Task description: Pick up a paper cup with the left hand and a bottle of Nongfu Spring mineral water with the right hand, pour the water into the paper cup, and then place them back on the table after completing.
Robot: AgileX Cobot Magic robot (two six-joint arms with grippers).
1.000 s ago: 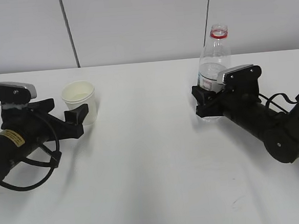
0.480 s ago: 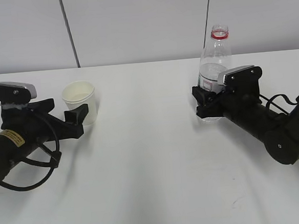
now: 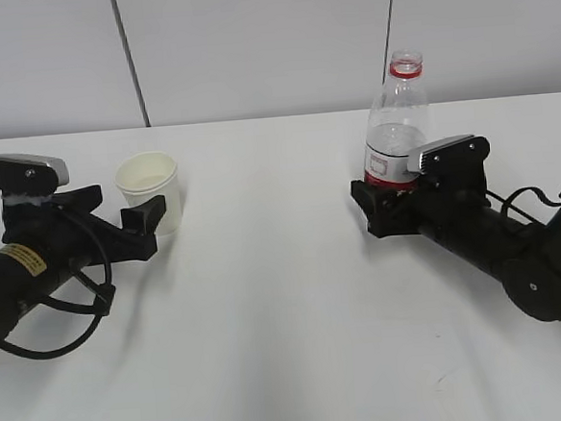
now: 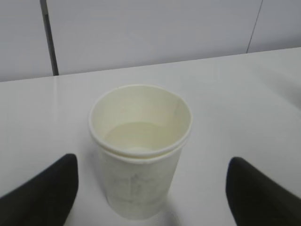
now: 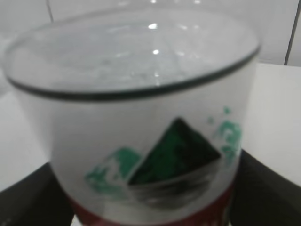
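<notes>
The paper cup (image 3: 149,186) (image 4: 141,150) stands upright on the white table (image 3: 277,297) with water (image 4: 136,136) in its bottom. My left gripper (image 3: 126,207) (image 4: 150,188) is open, one finger on each side of the cup with clear gaps. The uncapped Nongfu Spring bottle (image 3: 395,130) (image 5: 141,94), red neck ring and red-green label, stands upright at the right, partly filled. My right gripper (image 3: 386,201) (image 5: 150,197) lies low around its base, jaws spread beside the label, a sliver of table showing by the left finger.
A grey panelled wall (image 3: 249,39) runs behind the table's far edge. A small dark scuff (image 3: 444,377) marks the near right of the tabletop. Black cables (image 3: 71,317) loop under the left arm.
The right gripper's jaws have widened and the arm has sunk a little leftward; the bottle shows more of its label and has shifted slightly left. Left arm and cup are still.
</notes>
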